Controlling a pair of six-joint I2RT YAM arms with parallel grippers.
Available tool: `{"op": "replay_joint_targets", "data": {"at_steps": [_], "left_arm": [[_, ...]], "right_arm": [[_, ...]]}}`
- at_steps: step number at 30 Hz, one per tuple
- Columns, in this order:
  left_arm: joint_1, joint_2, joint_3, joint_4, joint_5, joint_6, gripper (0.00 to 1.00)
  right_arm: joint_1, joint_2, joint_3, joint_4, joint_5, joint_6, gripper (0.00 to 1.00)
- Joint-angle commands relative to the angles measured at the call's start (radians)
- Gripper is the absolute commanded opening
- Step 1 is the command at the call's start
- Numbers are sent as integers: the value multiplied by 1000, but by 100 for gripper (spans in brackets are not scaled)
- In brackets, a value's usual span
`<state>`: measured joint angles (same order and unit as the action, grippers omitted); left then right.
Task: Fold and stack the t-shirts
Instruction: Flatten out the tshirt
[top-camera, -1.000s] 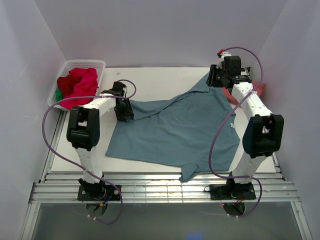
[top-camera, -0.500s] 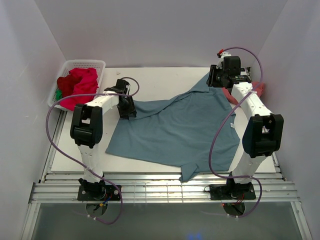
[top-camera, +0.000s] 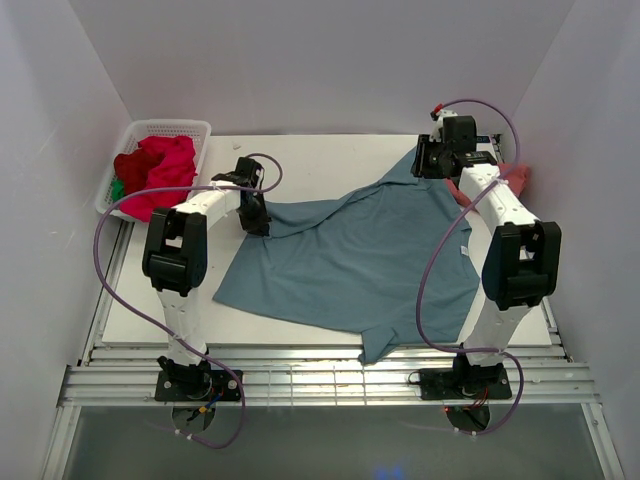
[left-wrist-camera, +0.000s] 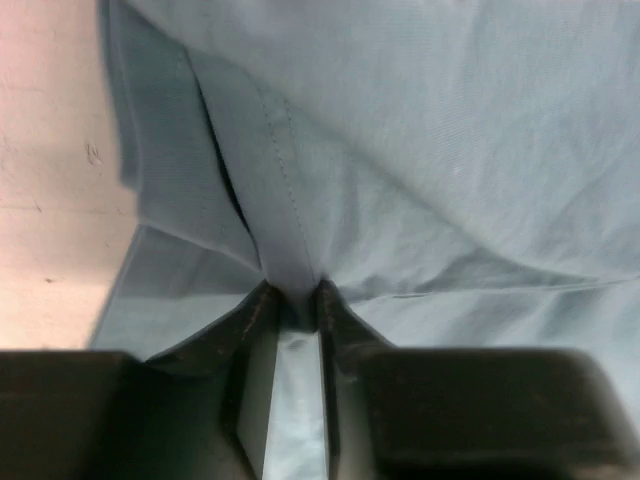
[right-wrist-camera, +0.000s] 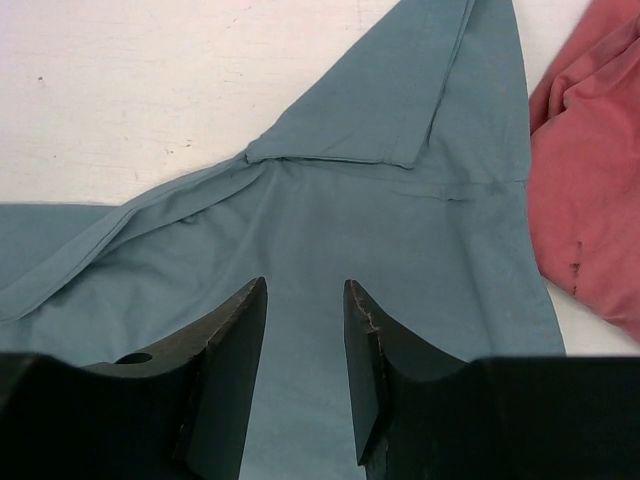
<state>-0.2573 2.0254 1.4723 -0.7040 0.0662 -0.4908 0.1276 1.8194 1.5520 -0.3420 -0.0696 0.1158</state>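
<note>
Teal-blue t-shirt (top-camera: 350, 260) spread over the white table (top-camera: 320, 160), with an arm at each side of it.

Nearest the arm bases, one corner of the shirt reaches the table's front edge, and the cloth fans out from there across the middle, lying mostly flat with a few long creases. At its left edge the left end effector (left-wrist-camera: 293, 295) is pinched narrow on a folded seam of the cloth, which puckers at the fingertips. Farther back, at the shirt's far right corner, the right end effector (right-wrist-camera: 305, 290) hangs over the cloth with its jaws partly apart and nothing between them (flat teal fabric shows through the gap). A salmon-pink t-shirt (right-wrist-camera: 590, 190) lies just beside that corner on the right. At the far left a white lattice basket (top-camera: 170, 127) holds a bright red t-shirt (top-camera: 160, 170) and a bit of green cloth (top-camera: 118, 187).
</note>
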Motion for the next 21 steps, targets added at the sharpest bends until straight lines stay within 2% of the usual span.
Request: {"op": "replay_joint_targets", "data": {"at_steps": [1,2,9,10,11,14,21], "left_arm": [[-7,-40,33,-25,-9,15,13],[-8,-39,34,-28,-20,17,0],[-8,-54,51,-67,-37,23,0],[-8,-53,66,-75,-37,26,0],[-8,-50,75,-80,-36,27,5],[-8,-44,98,-101,-31,31,12],[-8,-40,121,-127,-26,31,14]], "right_arm": [[3,7,28,11,10,-8,43],[3,9,28,12,11,-7,43],[3,18,37,5,13,-5,43],[3,21,39,5,11,-7,43],[3,24,42,1,10,-5,43],[3,32,48,-2,7,-2,43],[3,38,51,-5,8,-4,43]]}}
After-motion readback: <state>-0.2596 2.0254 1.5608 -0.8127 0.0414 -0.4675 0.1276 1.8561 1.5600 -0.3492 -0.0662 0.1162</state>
